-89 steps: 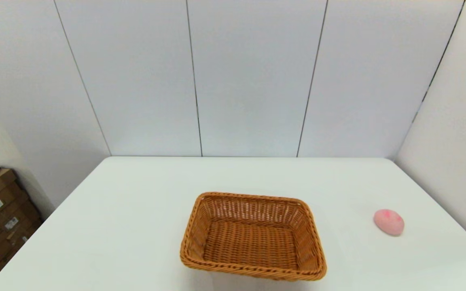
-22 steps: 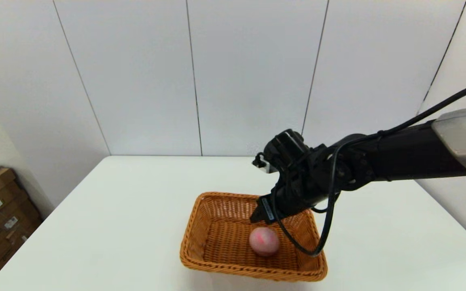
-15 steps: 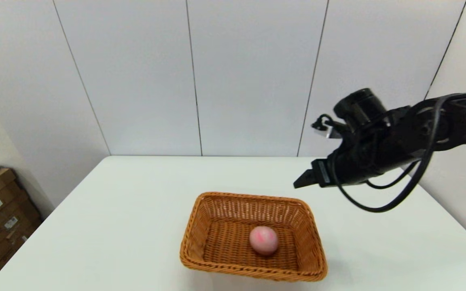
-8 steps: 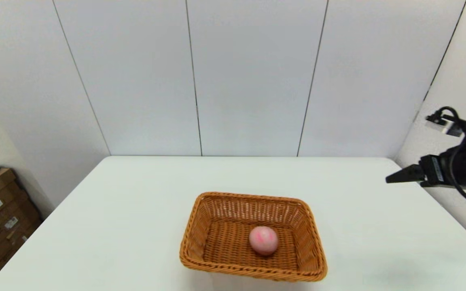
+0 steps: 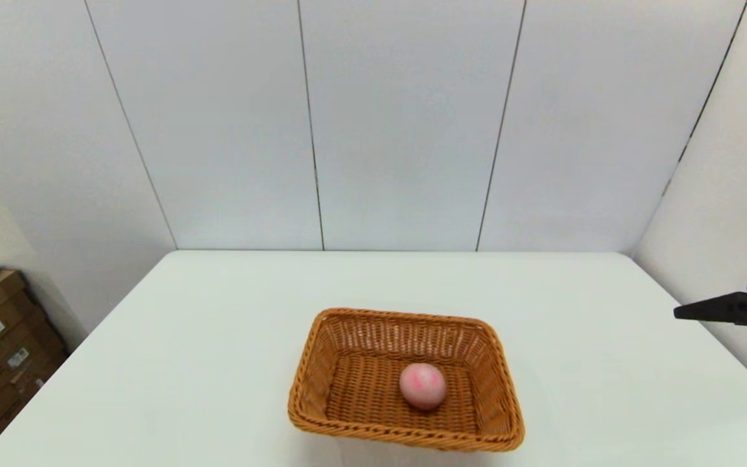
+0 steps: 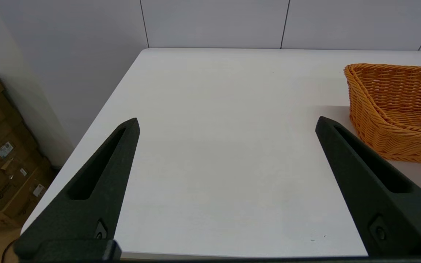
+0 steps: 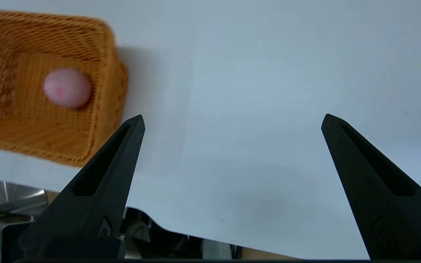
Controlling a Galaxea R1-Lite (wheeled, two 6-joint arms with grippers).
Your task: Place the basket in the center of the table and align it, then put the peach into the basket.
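The wicker basket point(image 5: 404, 379) sits on the white bench point(image 5: 218, 337) near the middle of its width, toward the 6 o'clock side as the head camera sees it. Its long sides run close to parallel with the near bench edge, with a slight skew; as a judgement, this passes for centred and aligned. The peach point(image 5: 423, 385) lies on the basket floor, a little toward 3 o'clock of the floor's middle, its red blotch facing up. It rests free, with nothing touching it, so the placing step reads as done.

The right hand point(image 7: 232, 120) is off at the 3 o'clock edge of the head view, above the bench's right border and well apart from the basket. Its fingers point(image 5: 711, 309) point back toward the bench centre. In its own wrist view the two fingers stand wide apart with only bare bench between them, and it holds nothing. That spread fits a release already made and a parked posture clear of the load.

The left hand point(image 6: 227, 122) does not show in the head view. Its wrist camera shows it wide and empty, low over the bench's left side, with the basket's left wall beside it at 3 o'clock. Its height over the surface cannot be fixed from this angle.

Judgement: no step remains outstanding, and the peach looks unlikely to roll out past the raised walls.
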